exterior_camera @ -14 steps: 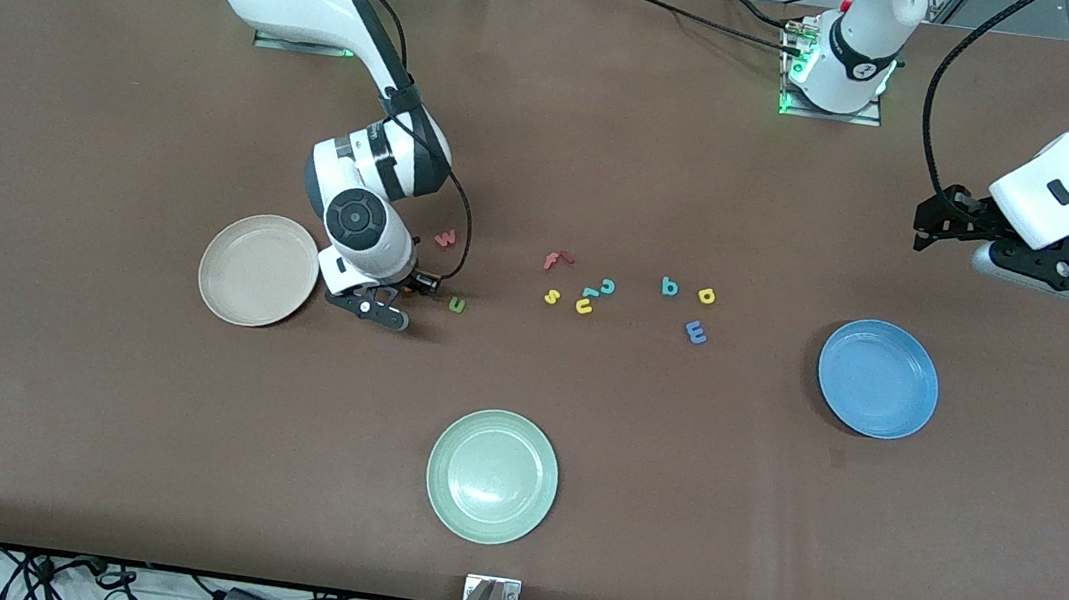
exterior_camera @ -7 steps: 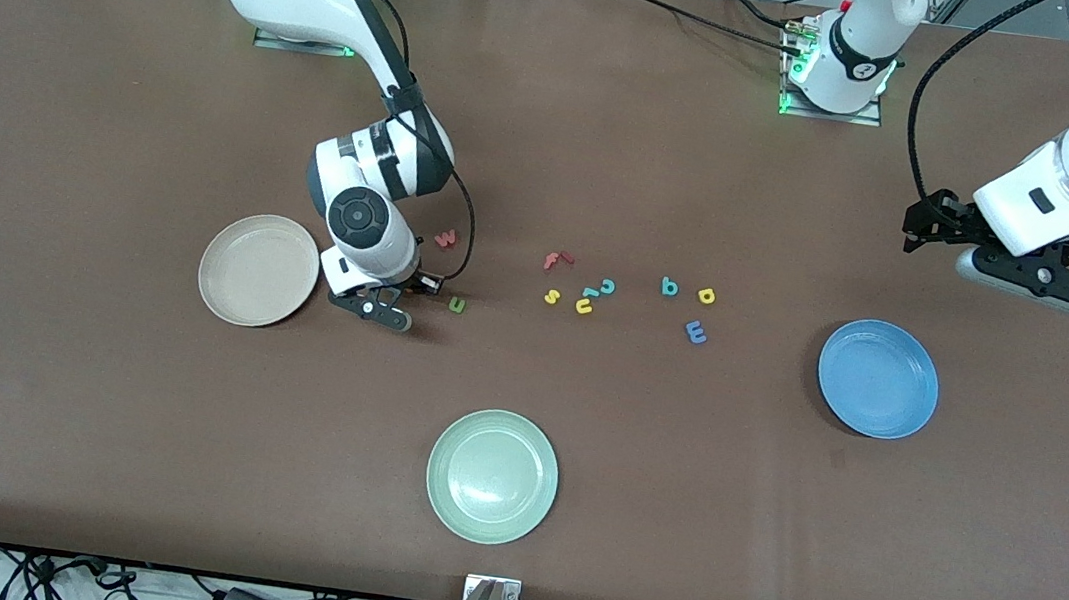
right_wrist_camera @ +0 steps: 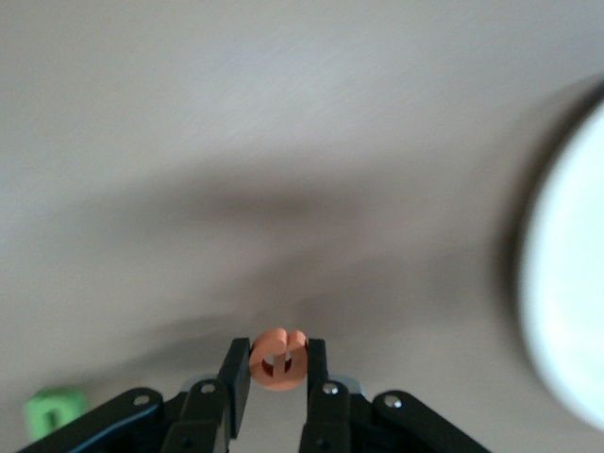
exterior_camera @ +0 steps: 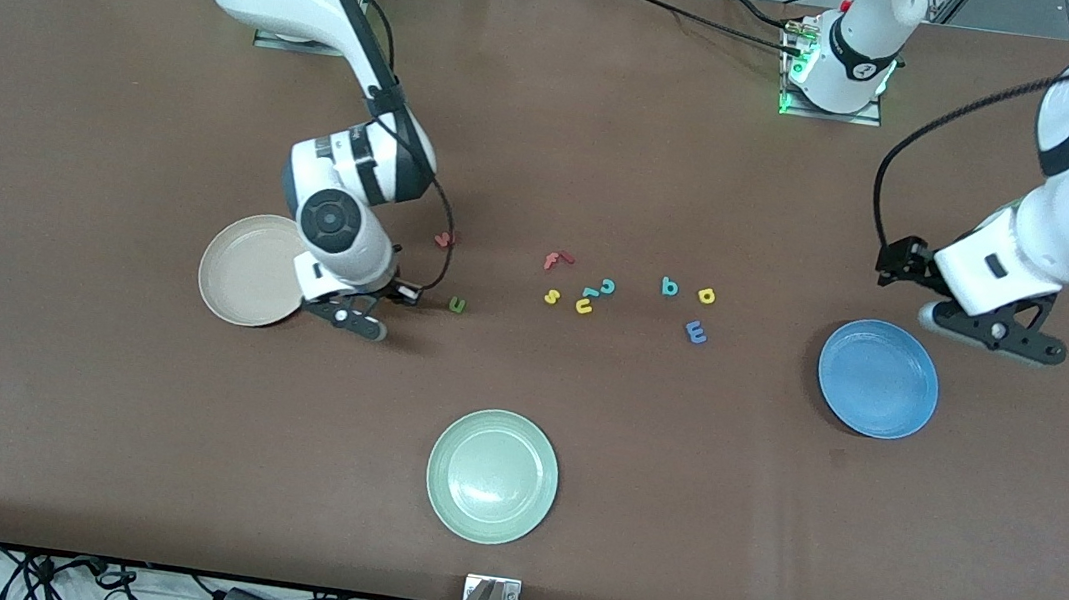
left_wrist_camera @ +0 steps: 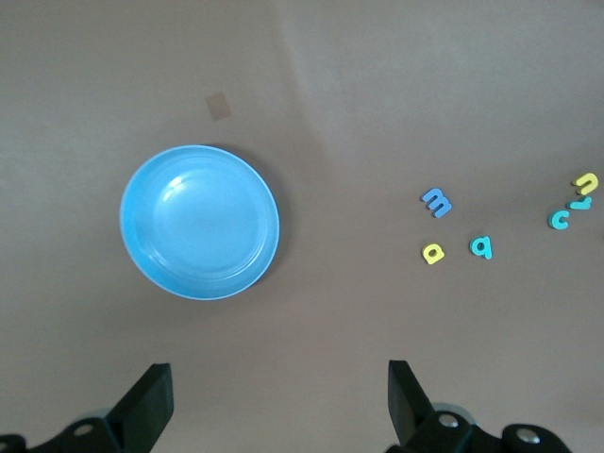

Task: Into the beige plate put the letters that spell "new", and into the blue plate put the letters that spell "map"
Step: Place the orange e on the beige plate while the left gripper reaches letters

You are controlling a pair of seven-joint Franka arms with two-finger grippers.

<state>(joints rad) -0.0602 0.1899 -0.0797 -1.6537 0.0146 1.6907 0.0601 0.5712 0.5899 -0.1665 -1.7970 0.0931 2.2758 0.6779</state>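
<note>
Right gripper [right_wrist_camera: 276,377] clamps the small orange toy letter e [right_wrist_camera: 277,358] beside the round beige plate [exterior_camera: 241,272].
Left gripper [left_wrist_camera: 278,401] hangs spread wide, near the round bright-blue plate [left_wrist_camera: 199,222]; no writing legible.

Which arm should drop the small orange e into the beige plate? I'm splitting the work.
Right: the right gripper already pinches the orange e beside the round beige plate; the open left gripper hovers by the blue plate.

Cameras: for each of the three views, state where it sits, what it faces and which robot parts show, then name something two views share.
Front view: high across the table, facing both arms, three plates, scattered letters.
Left wrist view: looks down past open left gripper at blue plate.
Right wrist view: right gripper shut on orange e.
Shared: blue plate, front and left wrist views.
</note>
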